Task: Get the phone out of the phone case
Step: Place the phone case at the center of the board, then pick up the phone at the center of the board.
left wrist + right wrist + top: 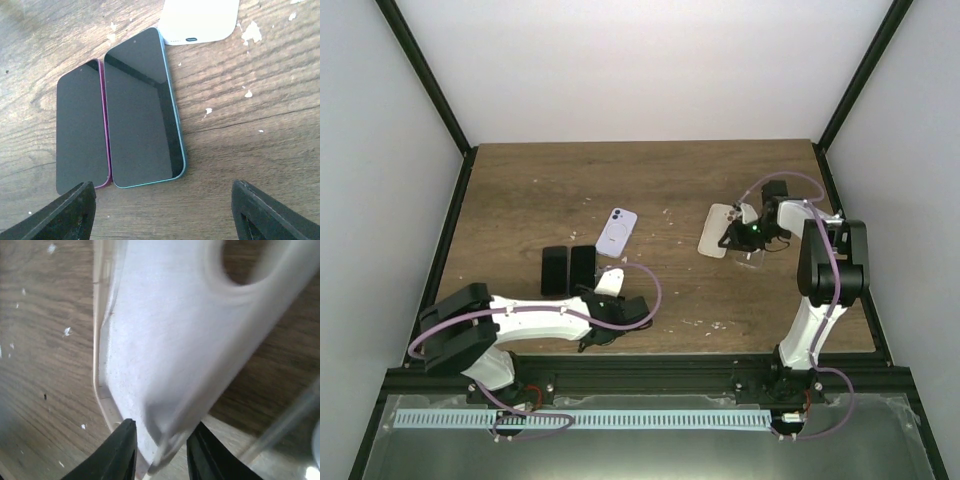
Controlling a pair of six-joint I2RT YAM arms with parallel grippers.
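Note:
My right gripper (744,237) is opening around the near edge of a white phone case (170,335) with a camera cut-out. The case is also in the top view (715,232), left of the gripper. In the right wrist view the gripper's fingers stand apart on either side of the case's thin rim. My left gripper (603,318) is open and empty, in the left wrist view (162,215) just short of two face-up phones.
A magenta-edged phone (80,130) and a teal-edged phone (140,110) lie side by side (568,269). A lavender phone lies beyond them, mid-table. A clear case (753,260) lies by the right gripper. White flecks dot the wood.

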